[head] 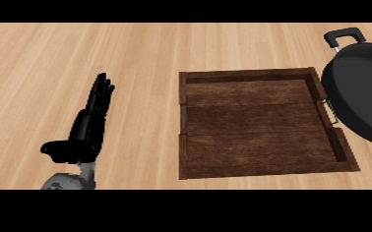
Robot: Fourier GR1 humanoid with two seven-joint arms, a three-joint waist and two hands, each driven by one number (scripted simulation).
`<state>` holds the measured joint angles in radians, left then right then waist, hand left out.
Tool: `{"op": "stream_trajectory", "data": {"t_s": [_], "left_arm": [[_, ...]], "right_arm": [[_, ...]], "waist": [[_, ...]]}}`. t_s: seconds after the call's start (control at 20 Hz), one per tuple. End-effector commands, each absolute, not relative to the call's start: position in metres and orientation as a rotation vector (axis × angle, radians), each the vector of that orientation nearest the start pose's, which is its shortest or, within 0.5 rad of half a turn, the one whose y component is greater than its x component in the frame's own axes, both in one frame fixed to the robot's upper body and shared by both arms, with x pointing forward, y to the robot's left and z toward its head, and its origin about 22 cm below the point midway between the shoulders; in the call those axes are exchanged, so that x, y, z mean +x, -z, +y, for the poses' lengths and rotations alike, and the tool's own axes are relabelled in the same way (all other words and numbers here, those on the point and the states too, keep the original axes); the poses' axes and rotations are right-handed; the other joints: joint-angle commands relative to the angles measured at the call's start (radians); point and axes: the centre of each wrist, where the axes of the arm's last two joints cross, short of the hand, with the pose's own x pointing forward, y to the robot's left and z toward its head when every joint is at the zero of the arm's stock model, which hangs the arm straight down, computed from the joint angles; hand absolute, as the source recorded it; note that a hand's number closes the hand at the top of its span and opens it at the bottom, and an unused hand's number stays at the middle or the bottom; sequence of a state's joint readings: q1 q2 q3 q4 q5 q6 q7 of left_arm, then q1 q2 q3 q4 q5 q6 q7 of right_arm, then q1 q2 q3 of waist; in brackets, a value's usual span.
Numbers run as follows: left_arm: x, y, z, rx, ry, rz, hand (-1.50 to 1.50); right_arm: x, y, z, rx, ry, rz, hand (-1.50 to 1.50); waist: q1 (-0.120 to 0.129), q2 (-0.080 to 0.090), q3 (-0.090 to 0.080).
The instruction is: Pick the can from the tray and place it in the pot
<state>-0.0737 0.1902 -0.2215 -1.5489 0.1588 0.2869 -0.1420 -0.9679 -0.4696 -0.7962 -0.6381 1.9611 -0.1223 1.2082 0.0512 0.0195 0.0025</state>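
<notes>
Wooden tray (pixel 190 128) at centre shows no can; can not visible anywhere. Pot (pixel 352 93) at 3 o'clock, touching tray. Left hand (pixel 91 123) at 8 o'clock, fingers straight, holding nothing. Right hand out of view. Locate can before reaching.

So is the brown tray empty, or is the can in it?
Empty. The tray shows only its bare wooden floor, and no can is in view. The pot sits at its right edge, its inside cut off.
</notes>
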Motion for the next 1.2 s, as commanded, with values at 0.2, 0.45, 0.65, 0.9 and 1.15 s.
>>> {"op": "stream_trajectory", "data": {"t_s": [0.2, 0.45, 0.65, 0.9, 1.15], "left_arm": [[0.251, -0.008, 0.225, 0.083, -0.021, -1.723, 0.00], [0.246, -0.006, 0.234, 0.103, -0.014, -1.724, 0.00], [0.243, -0.005, 0.228, 0.082, -0.012, -1.712, 0.00], [0.248, -0.006, 0.221, 0.094, -0.013, -1.709, 0.00], [0.249, -0.005, 0.217, 0.086, -0.028, -1.705, 0.00]], "right_arm": [[0.405, -0.123, -0.405, -1.591, 0.483, 0.104, 1.50], [0.383, -0.079, -0.412, -1.430, 0.606, 0.209, -1.50], [0.380, -0.076, -0.411, -1.455, 0.646, -0.054, -1.50], [0.368, -0.106, -0.426, -1.709, 0.841, -0.371, -1.50], [0.367, -0.105, -0.408, -1.778, 1.084, -0.580, -1.50]], "waist": [[-0.016, -0.006, -0.001], [-0.023, -0.009, -0.001], [-0.024, -0.013, 0.000], [-0.034, -0.012, 0.000], [-0.028, -0.010, -0.001]]}}
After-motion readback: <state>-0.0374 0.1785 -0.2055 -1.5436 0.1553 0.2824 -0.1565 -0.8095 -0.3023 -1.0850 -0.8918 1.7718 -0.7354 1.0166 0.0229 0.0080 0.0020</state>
